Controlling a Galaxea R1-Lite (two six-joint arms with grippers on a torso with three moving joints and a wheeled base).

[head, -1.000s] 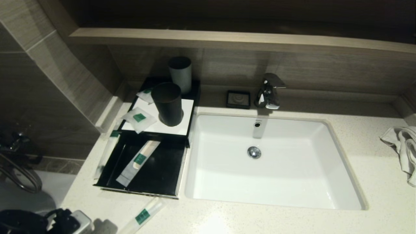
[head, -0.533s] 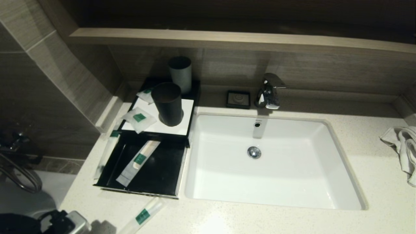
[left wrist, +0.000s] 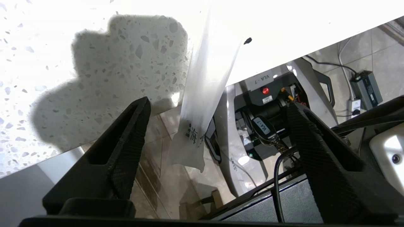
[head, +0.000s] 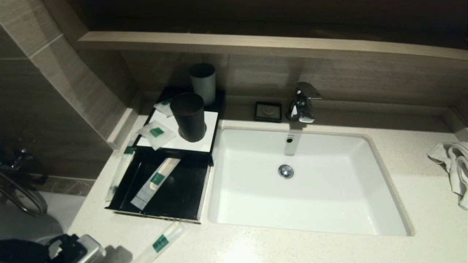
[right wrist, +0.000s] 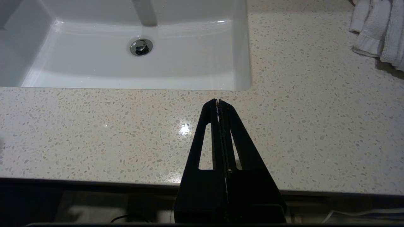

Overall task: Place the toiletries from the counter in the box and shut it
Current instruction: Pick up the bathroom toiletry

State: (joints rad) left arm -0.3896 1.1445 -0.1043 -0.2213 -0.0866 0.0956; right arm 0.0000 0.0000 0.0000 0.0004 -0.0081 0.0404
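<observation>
The left claw (left wrist: 217, 126) stands wide open at the counter's (head: 292, 248) front edge, straddling a long sachet (left wrist: 208, 82) that overhangs the edge, untouched. Another long sachet (head: 155, 182) lies in the box's (head: 175, 144) open drawer. The right claw (right wrist: 218, 102) is closed, parked over the counter.

A chrome tap (head: 302, 102) stands behind the inset white rectangular sink (head: 256, 204), whose round metal drain (head: 285, 171) sits in the basin floor below it. Left of the tap lies a small black square soap dish (head: 268, 111). Further left stand a tall black cup (head: 189, 117) and, behind it, a grey cup (head: 203, 83). Far right of the tap lies what looks like a crumpled white towel (head: 453, 164). A wood-look ledge (head: 270, 45) runs above the tap.
</observation>
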